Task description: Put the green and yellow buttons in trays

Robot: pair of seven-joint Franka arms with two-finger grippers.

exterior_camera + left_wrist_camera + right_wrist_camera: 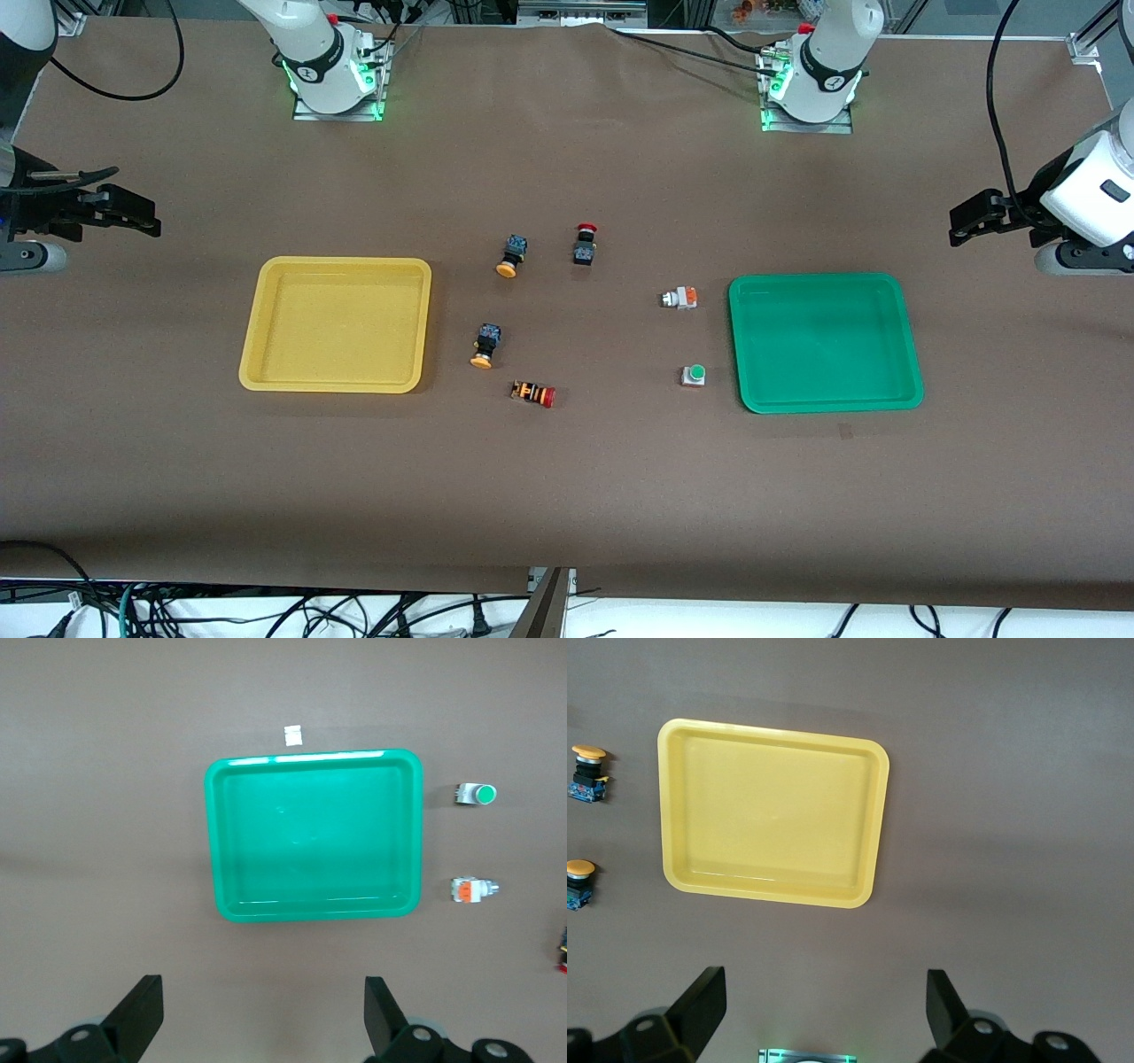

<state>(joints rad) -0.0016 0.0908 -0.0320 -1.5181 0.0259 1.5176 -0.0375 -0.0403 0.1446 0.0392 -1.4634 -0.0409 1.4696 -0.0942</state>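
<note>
Two yellow-capped buttons (pixel 510 255) (pixel 485 346) lie beside the empty yellow tray (pixel 337 323), toward the table's middle. They also show in the right wrist view (pixel 586 771) (pixel 578 881) next to the yellow tray (pixel 772 824). A white button with an orange part and a green-capped button lie beside the empty green tray (pixel 824 341): one on its side (pixel 680 299), one cap-up (pixel 694 376). They also show in the left wrist view (pixel 472 890) (pixel 476 795) next to the green tray (pixel 314 833). My left gripper (pixel 959 223) (pixel 263 1019) and right gripper (pixel 149 221) (pixel 824 1014) wait open and empty, raised at the table's ends.
A red-capped black button (pixel 584 244) stands beside the farther yellow button. A red-capped striped button (pixel 533 393) lies nearer the front camera than the other buttons. A small white tag (pixel 292 734) lies by the green tray's rim. The arm bases (pixel 332 80) (pixel 811 93) stand along the table's back edge.
</note>
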